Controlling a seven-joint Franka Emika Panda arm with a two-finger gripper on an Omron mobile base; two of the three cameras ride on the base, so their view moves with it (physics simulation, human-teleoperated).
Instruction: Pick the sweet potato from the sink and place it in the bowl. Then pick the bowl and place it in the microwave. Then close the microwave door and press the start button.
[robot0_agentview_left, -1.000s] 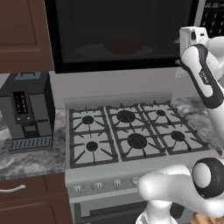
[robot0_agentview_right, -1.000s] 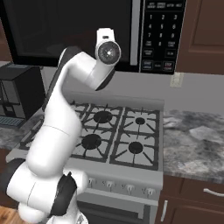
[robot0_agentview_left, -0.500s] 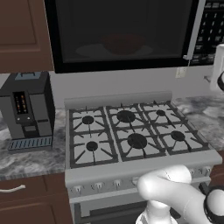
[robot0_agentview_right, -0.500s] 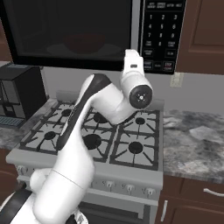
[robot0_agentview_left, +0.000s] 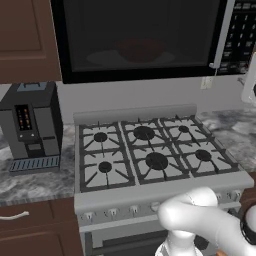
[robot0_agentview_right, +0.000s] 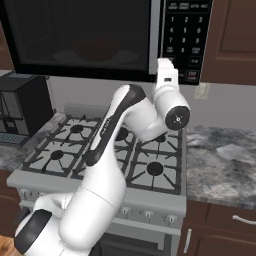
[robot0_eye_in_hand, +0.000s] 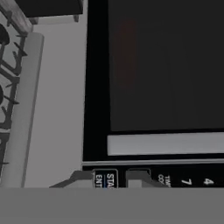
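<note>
Here the microwave door (robot0_agentview_left: 137, 37) is closed flat, its silver handle (robot0_agentview_left: 221, 34) running upright beside the keypad (robot0_agentview_right: 187, 35). Behind the glass the red bowl (robot0_agentview_left: 140, 50) sits upright on the turntable. The pincer (robot0_eye_in_hand: 110, 178), jaws narrowed, is at the keypad's start button (robot0_eye_in_hand: 110, 179). Below the microwave: gas stove (robot0_agentview_left: 150, 155), marble tabletop (robot0_agentview_right: 222, 162), coffee machine (robot0_agentview_left: 31, 127).

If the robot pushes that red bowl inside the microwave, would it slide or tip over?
The bowl looks wide and shallow, so it probably wouldn't tip easily. It seems glossy, so it might slide on the white plate it appears to sit on. Right now the microwave door looks shut, so nothing can push it.
</note>
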